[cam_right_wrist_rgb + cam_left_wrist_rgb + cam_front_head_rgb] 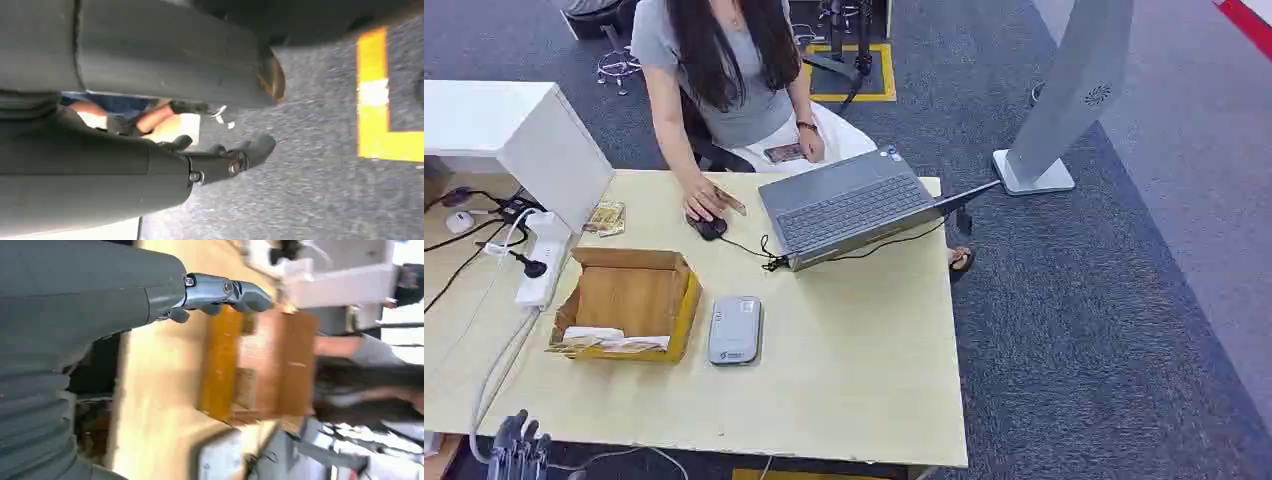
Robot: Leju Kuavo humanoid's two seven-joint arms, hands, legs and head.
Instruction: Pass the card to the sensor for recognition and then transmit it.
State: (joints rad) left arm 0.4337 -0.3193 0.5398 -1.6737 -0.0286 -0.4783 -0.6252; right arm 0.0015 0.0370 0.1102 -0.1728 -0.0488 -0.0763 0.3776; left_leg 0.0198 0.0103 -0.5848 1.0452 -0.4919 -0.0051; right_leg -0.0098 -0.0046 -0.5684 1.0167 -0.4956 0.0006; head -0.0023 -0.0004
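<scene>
Left hand point(519, 447) empty, fingers apart, below the table's near edge point(724, 440); right hand point(220, 160) hangs over carpet, fingers apart

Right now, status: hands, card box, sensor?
Left hand low at table's near edge, empty. Right hand hanging over carpet, empty. Cards on table beyond cardboard box; grey sensor beside it, nothing blocking.

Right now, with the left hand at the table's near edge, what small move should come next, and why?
Probably raise the left hand forward over the table toward the cardboard box. The hand holds nothing and sits at the near edge, and the cards lie beyond the box beside the grey sensor.
</scene>
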